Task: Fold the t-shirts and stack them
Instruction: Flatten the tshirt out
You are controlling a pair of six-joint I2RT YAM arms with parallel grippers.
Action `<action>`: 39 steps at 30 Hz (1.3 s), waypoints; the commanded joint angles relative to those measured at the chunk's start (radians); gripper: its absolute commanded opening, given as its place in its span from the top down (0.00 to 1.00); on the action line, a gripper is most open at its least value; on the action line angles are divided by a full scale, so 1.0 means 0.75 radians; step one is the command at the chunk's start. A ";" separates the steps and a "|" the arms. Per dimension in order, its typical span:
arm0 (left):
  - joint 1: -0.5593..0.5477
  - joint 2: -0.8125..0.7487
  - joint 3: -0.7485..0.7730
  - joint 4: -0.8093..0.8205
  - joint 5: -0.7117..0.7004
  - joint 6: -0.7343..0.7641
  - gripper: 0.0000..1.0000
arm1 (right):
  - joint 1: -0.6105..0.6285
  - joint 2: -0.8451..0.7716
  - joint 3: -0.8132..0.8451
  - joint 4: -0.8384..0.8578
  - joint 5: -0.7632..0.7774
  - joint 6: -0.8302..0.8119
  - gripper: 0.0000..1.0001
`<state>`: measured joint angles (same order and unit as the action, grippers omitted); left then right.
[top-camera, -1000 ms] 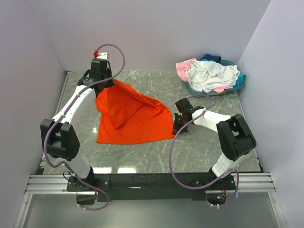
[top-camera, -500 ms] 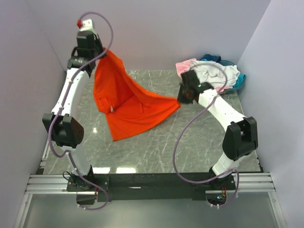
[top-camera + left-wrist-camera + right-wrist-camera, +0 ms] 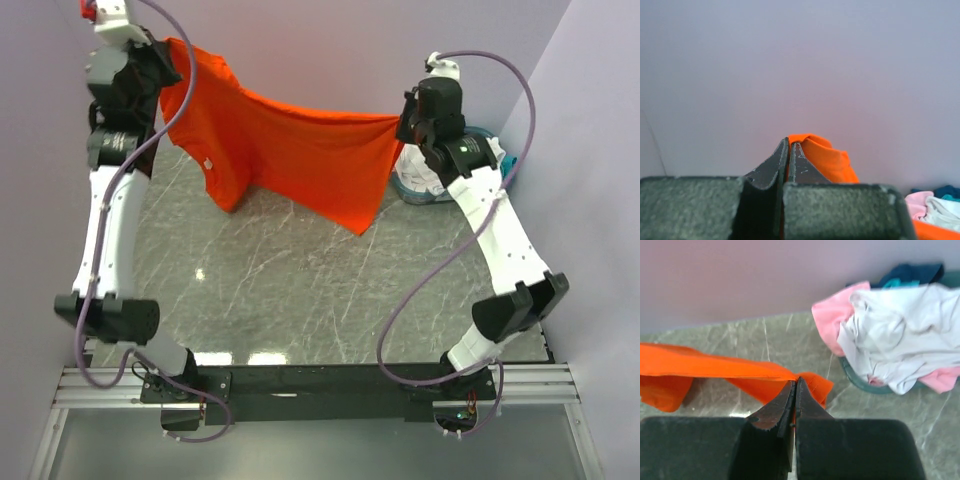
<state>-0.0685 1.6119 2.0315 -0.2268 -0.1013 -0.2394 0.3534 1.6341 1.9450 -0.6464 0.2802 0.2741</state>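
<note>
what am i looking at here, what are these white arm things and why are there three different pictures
These are two white robot arms bolted at the near edge of a grey stone-patterned table. The wide picture comes from a fixed camera above and behind them. The other two come from a small camera on each wrist, so the dark wedges at the bottom are that arm's own fingers. The left gripper and the right gripper are both shut on the orange t-shirt, one at each end, holding it stretched in the air with its lower part hanging down. At the table's far right lies a crumpled pile of other shirts, white, pink and teal, not yet folded.
</note>
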 commanded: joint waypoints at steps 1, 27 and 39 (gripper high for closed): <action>-0.001 -0.237 -0.031 0.237 0.047 0.096 1.00 | 0.001 -0.217 -0.018 0.241 0.025 -0.132 1.00; -0.001 -0.313 -0.123 0.159 0.231 0.186 1.00 | 0.048 -0.418 -0.229 0.510 0.017 -0.339 1.00; -0.001 -0.392 -0.334 0.161 0.197 0.235 1.00 | 0.048 -0.477 -0.339 0.530 -0.009 -0.304 1.00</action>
<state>-0.0696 1.4303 1.7882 -0.2070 0.0731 -0.0887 0.3893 1.3556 1.6859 -0.3309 0.2684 0.0368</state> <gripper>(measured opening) 0.018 0.009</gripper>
